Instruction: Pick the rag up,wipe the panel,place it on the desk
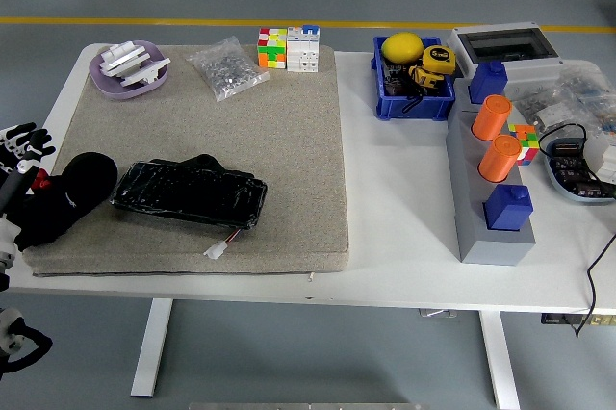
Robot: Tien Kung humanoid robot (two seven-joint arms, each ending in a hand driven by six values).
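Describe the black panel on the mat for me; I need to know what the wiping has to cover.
The panel is a flat, glossy black slab, elongated, and it looks wrapped in wrinkled shiny film. It lies flat on the grey mat, near the middle of the mat's front half, its long side running left to right and tilted slightly. A thin wire with a small white connector comes out near its front right corner. A black rag lies bunched at its left end, apparently touching it, and a dark lump sits along its far edge.

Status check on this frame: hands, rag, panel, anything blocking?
Left hand open at table's left edge, holding nothing. Right hand out of view. Rag on mat, touching panel's left end. Nothing blocking.
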